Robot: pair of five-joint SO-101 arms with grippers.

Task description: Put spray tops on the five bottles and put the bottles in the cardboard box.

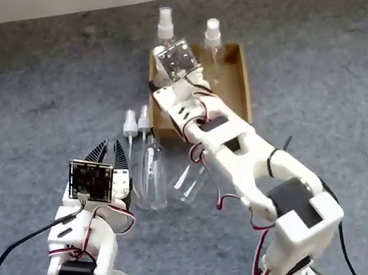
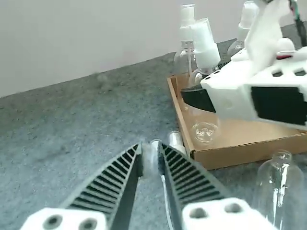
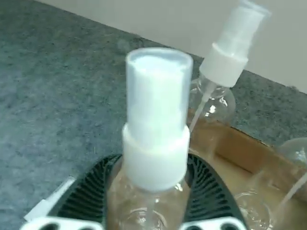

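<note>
My right gripper (image 3: 153, 167) is shut on a clear bottle (image 3: 154, 120) with a white spray top, held upright over the cardboard box (image 1: 236, 89). Two more capped bottles (image 1: 165, 23) (image 1: 212, 33) stand at the box's far end. Two bare bottles (image 1: 149, 175) (image 1: 188, 179) lie on the carpet in front of the box. Two loose spray tops (image 1: 129, 124) (image 1: 142, 116) lie beside them. My left gripper (image 1: 111, 150) is low over the carpet just left of these tops, narrowly open; its tips (image 2: 151, 148) frame one top without touching it.
Grey carpet covers the table, with free room left of the box and on the far right. The right arm (image 1: 244, 155) stretches across the middle, above the lying bottles. A pale wall (image 2: 72, 33) bounds the far side.
</note>
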